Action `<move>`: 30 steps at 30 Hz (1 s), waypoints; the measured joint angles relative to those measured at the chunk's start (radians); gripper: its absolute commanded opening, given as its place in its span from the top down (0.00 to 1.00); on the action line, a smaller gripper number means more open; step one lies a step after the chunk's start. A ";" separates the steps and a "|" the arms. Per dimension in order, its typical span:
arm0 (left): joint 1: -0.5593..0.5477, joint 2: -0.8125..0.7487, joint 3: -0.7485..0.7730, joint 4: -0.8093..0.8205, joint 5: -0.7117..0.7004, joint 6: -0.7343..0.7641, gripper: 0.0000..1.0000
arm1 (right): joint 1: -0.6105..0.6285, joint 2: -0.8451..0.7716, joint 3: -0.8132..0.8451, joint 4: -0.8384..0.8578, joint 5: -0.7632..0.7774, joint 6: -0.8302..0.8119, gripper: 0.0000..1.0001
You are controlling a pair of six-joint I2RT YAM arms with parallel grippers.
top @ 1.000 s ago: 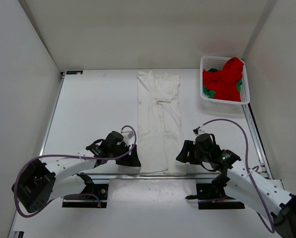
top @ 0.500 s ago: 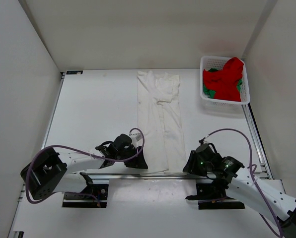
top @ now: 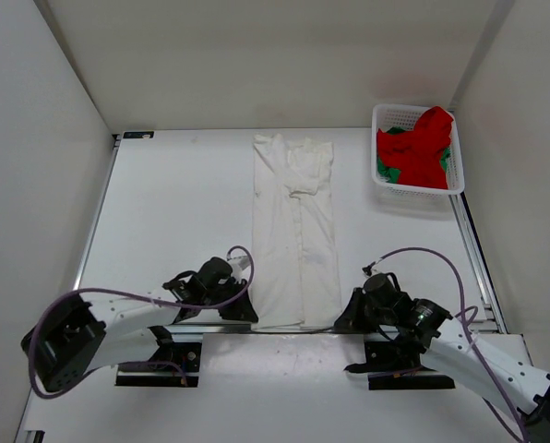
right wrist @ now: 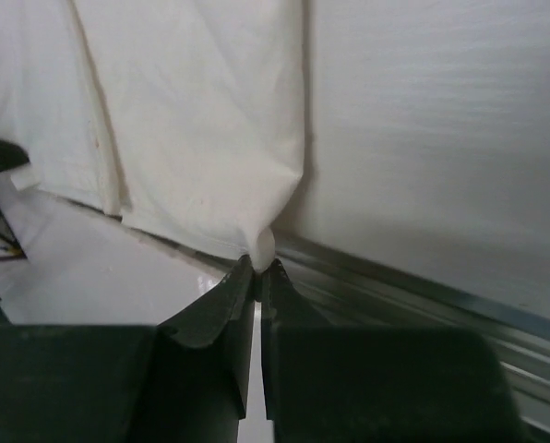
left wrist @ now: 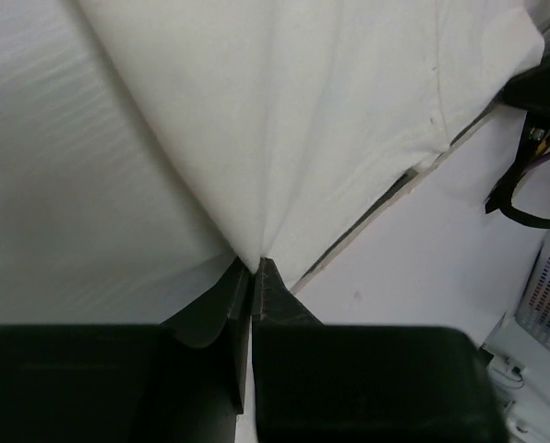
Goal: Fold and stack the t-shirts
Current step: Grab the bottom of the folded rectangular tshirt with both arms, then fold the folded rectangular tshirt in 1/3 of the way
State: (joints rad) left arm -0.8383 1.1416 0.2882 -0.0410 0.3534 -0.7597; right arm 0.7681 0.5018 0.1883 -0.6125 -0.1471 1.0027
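Cloth seen from above: the white t-shirt [top: 295, 231] lies mid-table as a long narrow strip, its long axis running from the near edge to the far wall. The red t-shirt [top: 424, 140] and green t-shirt [top: 385, 172] fill the basket [top: 460, 181] (far right corner).

Left wrist view: the left gripper [left wrist: 254, 269] is clamped on the strip's near corner, and the cloth rises in a peak there.

Right wrist view: the right gripper [right wrist: 259, 268] pinches the other near corner.
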 measured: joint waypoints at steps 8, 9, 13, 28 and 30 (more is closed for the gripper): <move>0.130 -0.251 0.002 -0.196 0.051 -0.013 0.98 | 0.044 0.086 0.171 0.000 0.008 -0.046 1.00; 0.153 -0.245 0.030 -0.203 0.052 -0.012 0.98 | -0.044 0.118 0.202 0.026 -0.025 -0.096 1.00; 0.259 -0.112 0.208 -0.189 0.061 0.013 0.98 | -0.406 0.284 0.285 0.148 -0.154 -0.270 1.00; 0.497 0.733 0.941 -0.169 -0.014 0.128 0.95 | -0.618 1.146 0.848 0.475 -0.304 -0.531 1.00; 0.505 0.800 1.015 -0.180 -0.021 0.132 0.90 | -0.632 1.242 0.940 0.486 -0.322 -0.541 1.00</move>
State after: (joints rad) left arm -0.3328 1.9415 1.3037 -0.2211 0.3321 -0.6277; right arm 0.1364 1.7439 1.1278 -0.1265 -0.4690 0.4622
